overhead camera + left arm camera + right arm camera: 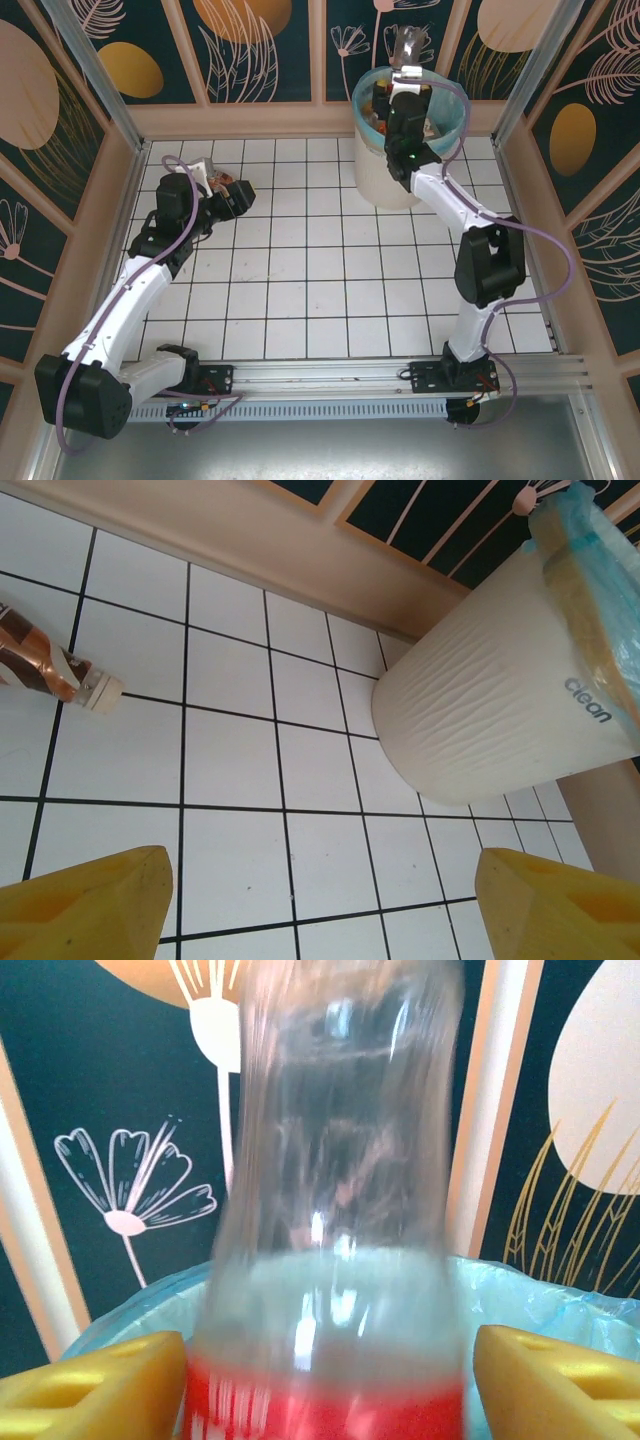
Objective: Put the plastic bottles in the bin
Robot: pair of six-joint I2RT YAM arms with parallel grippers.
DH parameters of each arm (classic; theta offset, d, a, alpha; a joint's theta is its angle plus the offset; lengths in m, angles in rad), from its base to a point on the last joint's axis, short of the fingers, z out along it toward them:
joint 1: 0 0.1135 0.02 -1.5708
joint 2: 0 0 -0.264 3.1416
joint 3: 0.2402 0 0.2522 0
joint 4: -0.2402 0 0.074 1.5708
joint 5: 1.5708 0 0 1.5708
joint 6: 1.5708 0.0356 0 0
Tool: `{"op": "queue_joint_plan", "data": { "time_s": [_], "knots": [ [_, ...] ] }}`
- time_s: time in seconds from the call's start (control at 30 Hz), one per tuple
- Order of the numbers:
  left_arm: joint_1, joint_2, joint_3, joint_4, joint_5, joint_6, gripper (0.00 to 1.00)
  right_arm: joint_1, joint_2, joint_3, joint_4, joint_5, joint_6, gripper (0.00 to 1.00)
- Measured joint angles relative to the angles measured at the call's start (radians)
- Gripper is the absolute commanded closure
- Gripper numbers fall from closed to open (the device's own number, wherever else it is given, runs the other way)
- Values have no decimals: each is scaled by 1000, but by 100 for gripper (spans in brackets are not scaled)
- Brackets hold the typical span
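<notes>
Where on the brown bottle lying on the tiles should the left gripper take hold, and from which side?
Grip the brown bottle around its body, behind the white cap, coming from above with jaws straddling its width. It lies on its side on the tiles, so the rounded flanks are free. The open left gripper would probably need turning across its length.

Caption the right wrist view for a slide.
Blurred red-labelled bottle between the fingers of the right gripper, above the blue-lined bin.

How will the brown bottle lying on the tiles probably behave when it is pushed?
The brown bottle lies on its side on smooth tiles, so it would probably roll or skid. It looks like thin plastic, so likely light and easily dented.
</notes>
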Motion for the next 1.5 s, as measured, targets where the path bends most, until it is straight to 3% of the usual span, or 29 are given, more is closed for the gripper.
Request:
{"op": "queue_joint_plan", "data": {
  "time_s": [0.23, 0.4, 0.73, 1.0, 1.13, 1.27, 1.37, 1.5],
  "knots": [
    [0, 3, -16, 1, -16, 8, 19, 0, -112, -78, -2, -86, 30, 25],
    [0, 6, -24, 0, -34, 29, 18, 0, -137, -67, -34, -130, 61, 33],
    [0, 48, -24, -3, -57, 69, 18, -95, 82, 393, -514, -162, 269, 50],
    [0, 44, -24, -35, -105, 85, 18, -122, 176, 429, -716, -204, 332, 59],
    [0, 36, -23, -62, -148, 94, 18, -133, 219, 517, -796, -233, 348, 55],
    [0, 37, -2, -111, -214, 117, 13, -128, 269, 644, -889, -249, 354, 36],
    [9, 55, 48, -149, -284, 142, 11, -110, 280, 740, -952, -237, 341, 31],
    [126, 90, 76, -151, -309, 158, 8, -46, 245, 811, -972, -175, 300, 28]
  ]
}}
